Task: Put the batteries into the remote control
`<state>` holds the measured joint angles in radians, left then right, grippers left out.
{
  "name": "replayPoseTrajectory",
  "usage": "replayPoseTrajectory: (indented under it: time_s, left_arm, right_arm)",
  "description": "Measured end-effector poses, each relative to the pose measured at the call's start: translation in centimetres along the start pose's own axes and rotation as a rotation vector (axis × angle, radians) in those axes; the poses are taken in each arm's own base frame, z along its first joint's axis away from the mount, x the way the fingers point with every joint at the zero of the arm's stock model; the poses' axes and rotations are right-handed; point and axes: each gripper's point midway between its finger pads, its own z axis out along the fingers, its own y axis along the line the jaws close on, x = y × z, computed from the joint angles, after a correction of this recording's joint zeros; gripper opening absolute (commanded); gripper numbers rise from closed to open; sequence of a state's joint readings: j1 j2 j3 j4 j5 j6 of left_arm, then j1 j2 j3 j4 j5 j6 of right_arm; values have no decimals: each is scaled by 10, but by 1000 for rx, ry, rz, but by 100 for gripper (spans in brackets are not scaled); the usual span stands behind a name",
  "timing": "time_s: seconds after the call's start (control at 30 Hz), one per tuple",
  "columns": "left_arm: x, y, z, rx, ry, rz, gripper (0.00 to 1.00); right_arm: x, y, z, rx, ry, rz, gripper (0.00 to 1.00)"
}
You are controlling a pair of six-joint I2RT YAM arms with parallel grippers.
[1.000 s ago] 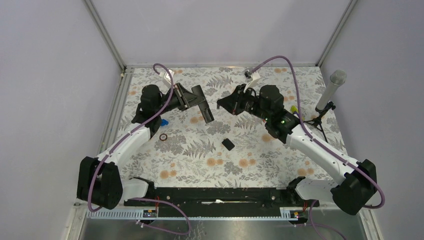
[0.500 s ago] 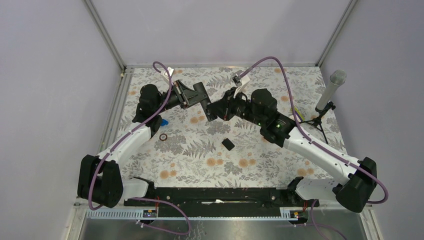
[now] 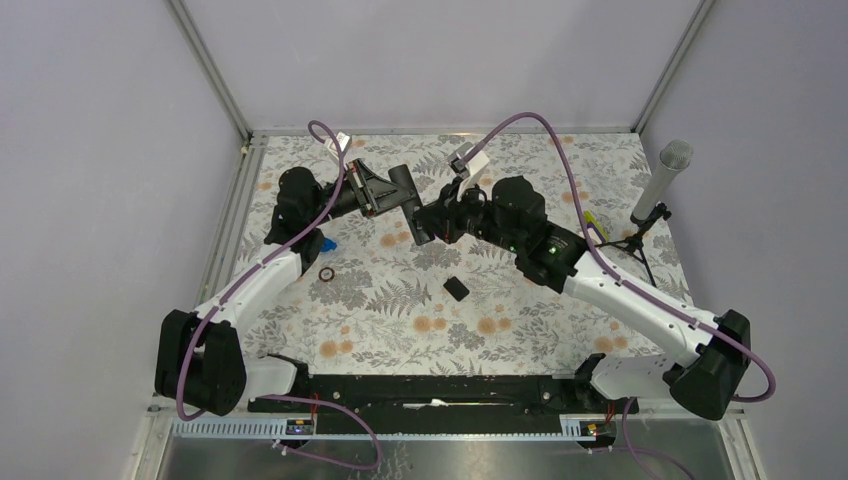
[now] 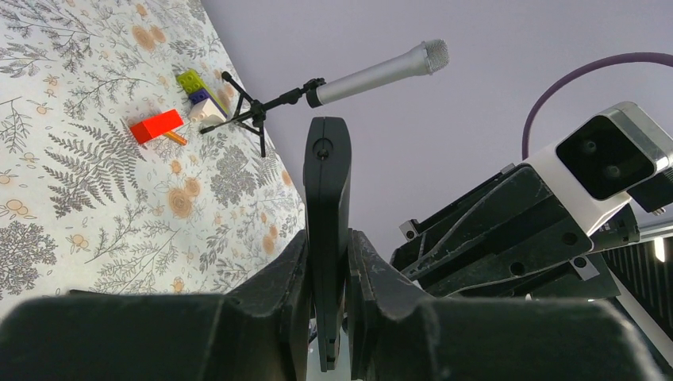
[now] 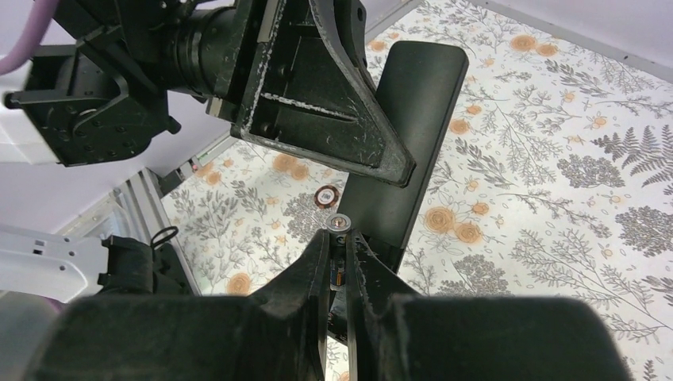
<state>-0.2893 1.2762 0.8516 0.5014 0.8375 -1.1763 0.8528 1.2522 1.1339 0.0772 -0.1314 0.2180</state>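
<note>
slim matte-black rectangular remote control held edge-on above floral worktop, left claw clamped around its middle. right claw pinches tiny dark-and-silvery cylindrical battery just beside remote. battery probably light, slick, roll-prone; mid-body grip best. remote looks rigid.

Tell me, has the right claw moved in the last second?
Yes: the right gripper, holding a battery, slid left, away from the microphone, up to the remote control.
</note>
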Motion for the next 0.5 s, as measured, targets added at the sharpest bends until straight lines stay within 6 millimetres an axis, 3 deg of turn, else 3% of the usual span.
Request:
replayPoseTrajectory:
  time_s: [0.5]
  left_arm:
    - [-1, -5, 0, 18, -1, 8, 0]
  right_arm:
    - [13, 2, 4, -9, 90, -74, 20]
